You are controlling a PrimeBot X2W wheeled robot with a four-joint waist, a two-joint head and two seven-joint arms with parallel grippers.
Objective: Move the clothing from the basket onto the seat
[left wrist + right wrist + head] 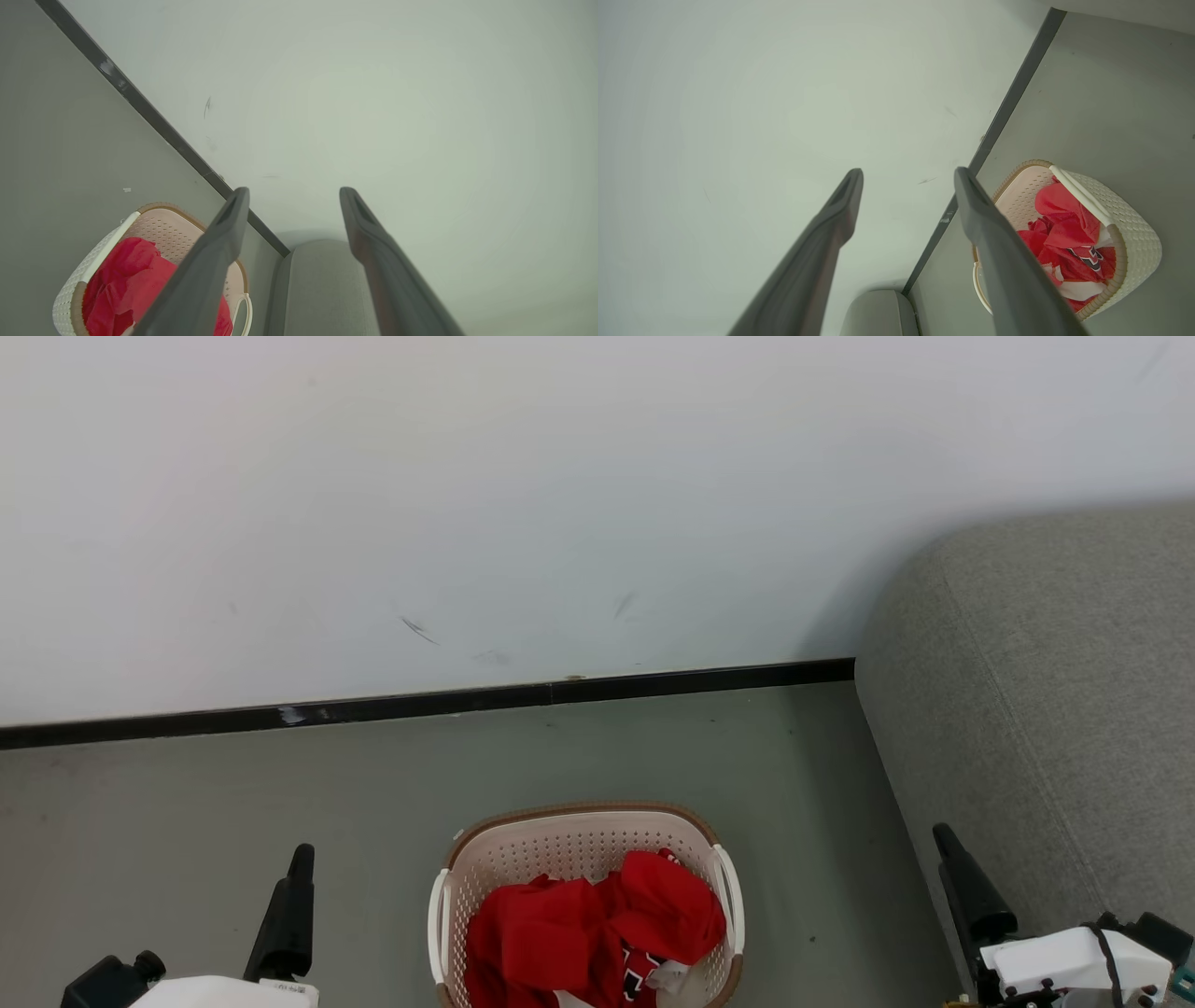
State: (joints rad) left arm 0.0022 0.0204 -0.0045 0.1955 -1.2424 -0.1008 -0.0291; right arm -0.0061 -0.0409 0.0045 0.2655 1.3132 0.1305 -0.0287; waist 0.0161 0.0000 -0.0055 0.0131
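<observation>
The cream basket (579,814) stands on the floor at the bottom centre of the head view, with the red clothing (579,924) crumpled inside it; black-and-white trim shows near its front. The grey seat (1055,691) rises at the right, a short way from the basket. My left gripper (301,861) is low at the left of the basket, and my right gripper (945,838) is in front of the seat's side. In the left wrist view the gripper (294,192) is open, with the basket (154,219), clothing (121,275) and seat (322,289) beyond it. The right gripper (909,173) is open too, beside the basket (1134,233) and clothing (1064,228).
A white wall with a black baseboard (420,705) runs behind the basket. Grey floor (233,803) spreads to the left of the basket, and a strip of floor (822,859) separates the basket from the seat.
</observation>
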